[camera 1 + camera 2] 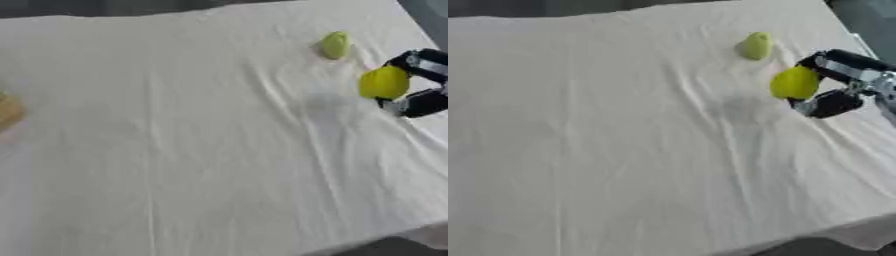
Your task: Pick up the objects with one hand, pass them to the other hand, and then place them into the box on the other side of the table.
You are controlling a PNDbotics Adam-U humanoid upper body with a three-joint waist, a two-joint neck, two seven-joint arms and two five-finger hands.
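While beyond box [9, 111]: yellow fruit [794, 83].

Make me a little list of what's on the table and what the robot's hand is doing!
Right hand: at the right side, fingers curled round the yellow fruit, held above the cloth
Green fruit: lies on the cloth, farther back, apart from the hand
Table: covered by a wrinkled white cloth
Left edge: a tan thing, only partly in view
Left hand: not in view

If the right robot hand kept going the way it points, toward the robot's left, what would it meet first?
Probably nothing: the right robot hand, holding a yellow fruit, faces bare white cloth. The green fruit lies farther back, off that line.
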